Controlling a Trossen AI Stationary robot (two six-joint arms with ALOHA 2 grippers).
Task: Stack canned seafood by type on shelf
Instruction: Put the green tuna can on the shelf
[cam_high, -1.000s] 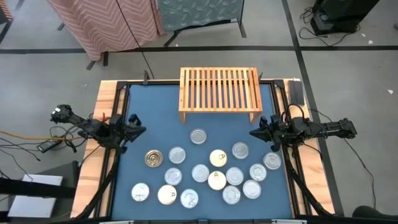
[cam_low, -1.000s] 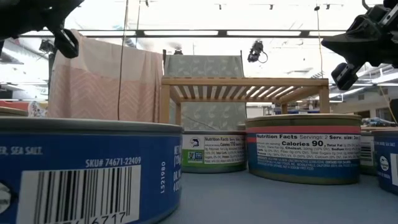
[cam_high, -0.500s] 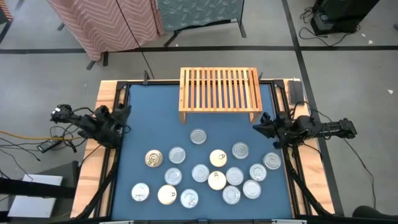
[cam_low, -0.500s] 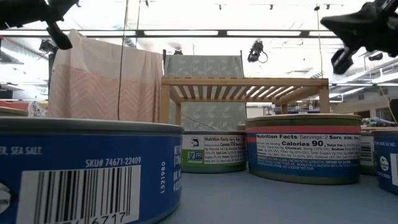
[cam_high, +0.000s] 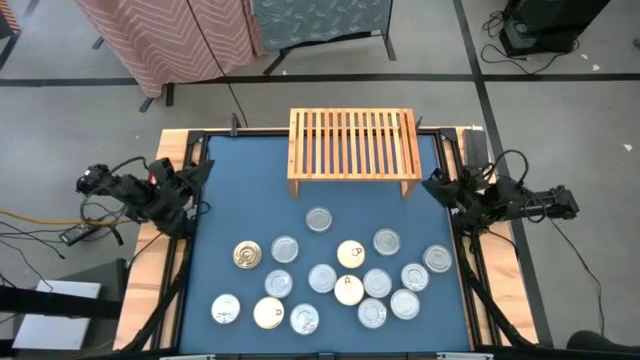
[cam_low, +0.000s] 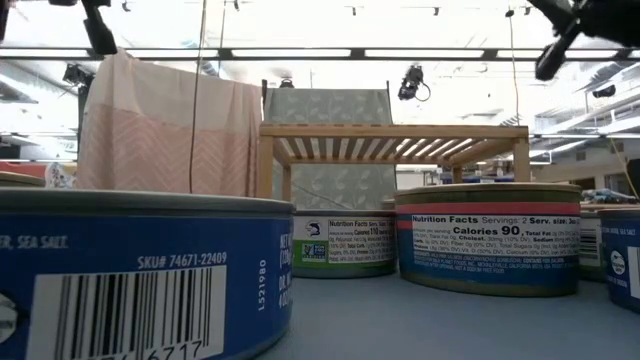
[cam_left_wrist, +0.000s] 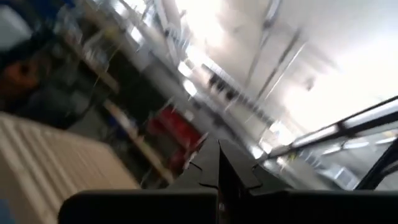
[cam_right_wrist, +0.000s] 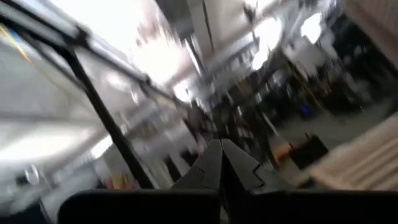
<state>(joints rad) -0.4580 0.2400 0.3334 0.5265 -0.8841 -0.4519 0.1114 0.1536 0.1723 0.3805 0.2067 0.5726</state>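
Your cans (cam_high: 349, 283) lie clustered flat on the counter (cam_high: 250, 210) in front of the empty shelf (cam_high: 353, 143). Expect them rigid, fairly heavy and slick; pinch across the rim. Left gripper (cam_high: 193, 181) and right gripper (cam_high: 436, 183) are moving at the edges, fingers pressed together.

High view: overhead, looking straight down on the whole blue-topped table (cam_high: 225, 225) | Low view: table height, close behind a blue-labelled round tin (cam_low: 130, 275), facing the light-wood slatted rack (cam_low: 395, 140), shared with high view (cam_high: 353, 143) | Wrist views: each angled upward past its own closed fingertips toward ceiling lights
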